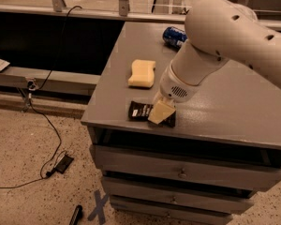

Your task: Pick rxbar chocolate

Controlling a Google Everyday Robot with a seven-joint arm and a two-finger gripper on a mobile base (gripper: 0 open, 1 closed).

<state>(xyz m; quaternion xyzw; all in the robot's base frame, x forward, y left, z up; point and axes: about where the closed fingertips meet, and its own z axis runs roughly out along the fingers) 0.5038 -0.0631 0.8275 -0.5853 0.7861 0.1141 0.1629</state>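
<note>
The rxbar chocolate (139, 110) is a flat black wrapped bar with white lettering. It lies near the front edge of the grey table (234, 102). My gripper (161, 112) hangs from the big white arm and is down on the right half of the bar, hiding that end. The bar's left half shows and lies flat on the table.
A pale yellow sponge (142, 73) lies just behind the bar. A blue soda can (173, 35) lies on its side farther back. The table has drawers (180, 172) below its front edge. Cables and small dark objects lie on the speckled floor (37, 182) to the left.
</note>
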